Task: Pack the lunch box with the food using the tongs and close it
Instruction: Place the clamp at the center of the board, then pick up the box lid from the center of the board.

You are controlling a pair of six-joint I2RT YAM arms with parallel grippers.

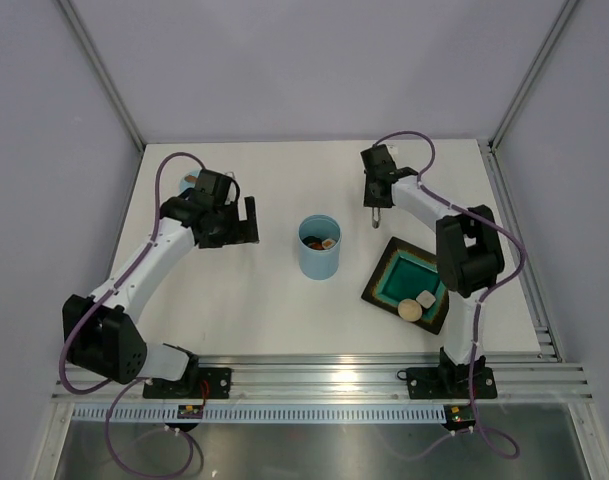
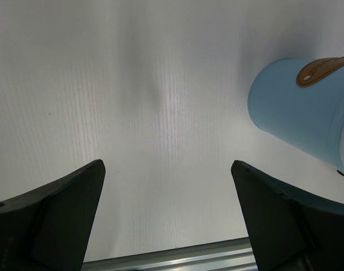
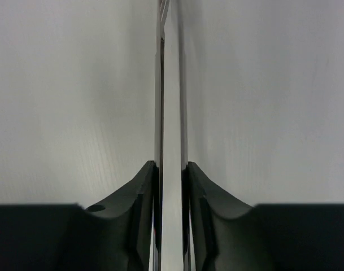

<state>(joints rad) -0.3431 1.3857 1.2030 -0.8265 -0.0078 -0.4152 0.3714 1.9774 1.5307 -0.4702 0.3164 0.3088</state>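
Tongs (image 3: 170, 84) stand pinched between 2 fingers of the right tool (image 3: 172, 165); left tool (image 2: 167, 164) gapes wide, left of the lunch box (image 1: 319, 264).

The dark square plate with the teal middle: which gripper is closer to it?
Right. The right gripper, clamped on the tongs, hangs just beyond the far left corner of the plate; the left gripper sits open to its left, past the lunch box.

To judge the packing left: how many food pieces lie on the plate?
2: a beige bun and a white cube, side by side at the plate's near edge. The right arm may hide others.
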